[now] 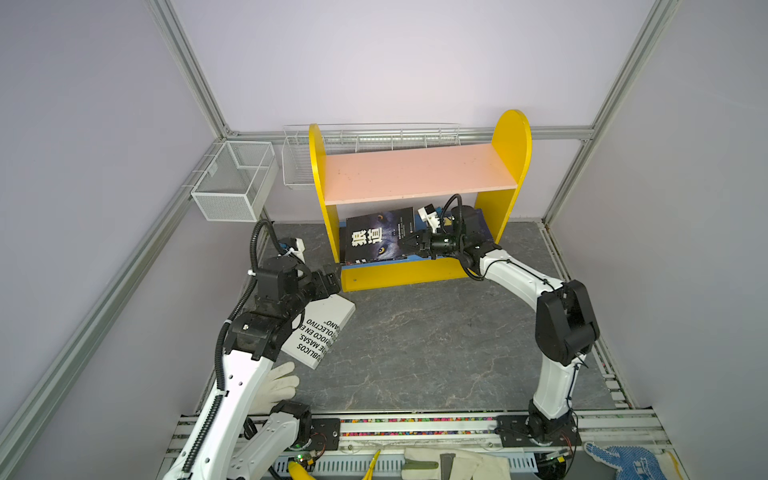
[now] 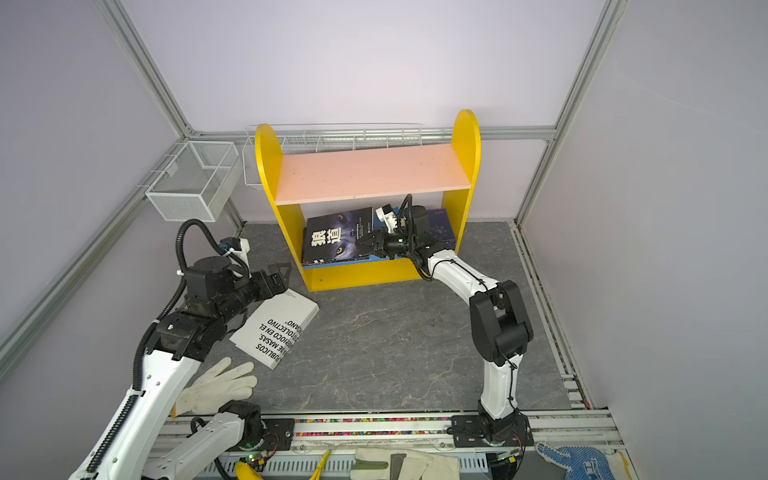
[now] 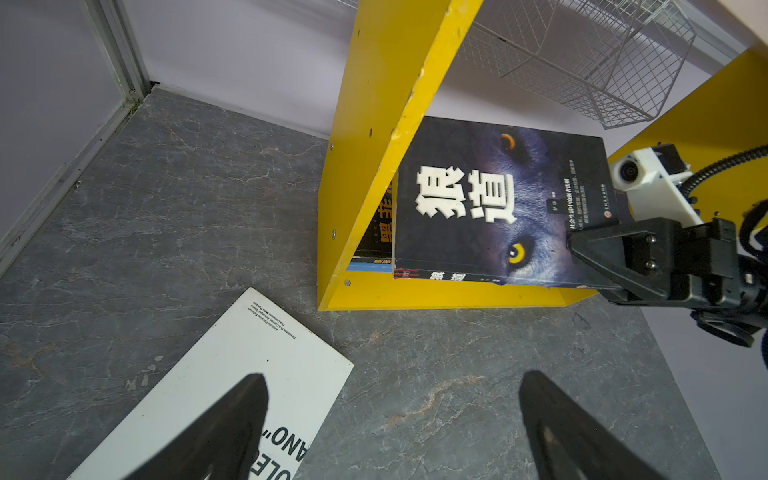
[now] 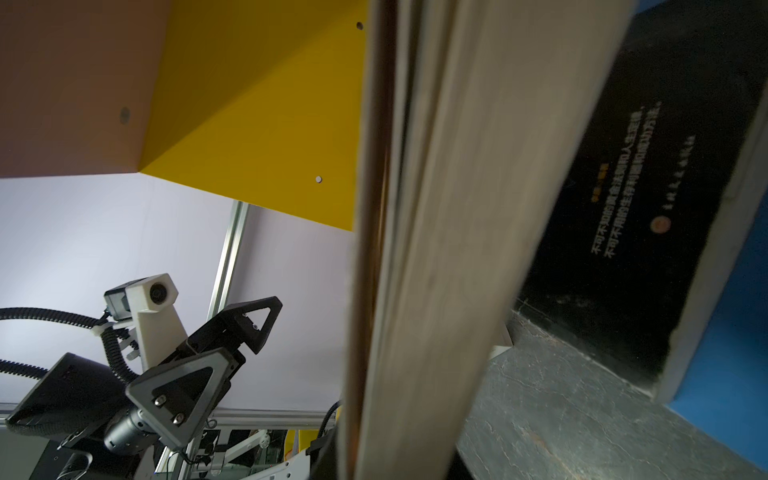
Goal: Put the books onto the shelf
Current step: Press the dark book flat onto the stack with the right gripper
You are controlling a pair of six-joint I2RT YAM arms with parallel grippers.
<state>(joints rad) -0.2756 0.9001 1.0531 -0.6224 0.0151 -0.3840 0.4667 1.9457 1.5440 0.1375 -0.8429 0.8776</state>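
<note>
- The books: the wolf-eye book (image 1: 376, 239) lies tilted on the shelf's lower tier; its left part rests over the black orange-titled book (image 3: 380, 224), which sits against the left side panel; navy covers (image 2: 442, 226) show at the right end of the same tier, half hidden by the right arm (how many, I cannot tell).
- One book is plainly not shelved: the large white book (image 2: 278, 328) lies flat on the table (image 1: 436, 340), just near and left of the shelf's left foot.
- The shelf (image 1: 513, 137) stands at the far side, about the middle; its pink upper board (image 1: 415, 170) carries nothing; every shelved book sits on the blue lower board (image 4: 739, 332).
- The right gripper (image 1: 409, 243) reaches into the lower tier from the right; its jaws are closed, tips at the near right corner of the wolf-eye book; whether it pinches the cover or only presses against it I cannot tell.
- The left gripper (image 3: 392, 376) hovers over the far corner of the white book; its jaws stand wide apart with nothing between them.
- Judgement: the task looks nearly done; what is left is to grasp the white book and set it on the shelf, and probably to settle the tilted wolf-eye book.
- A white glove (image 2: 220, 384) lies near the left arm's base; it is no part of the job.
</note>
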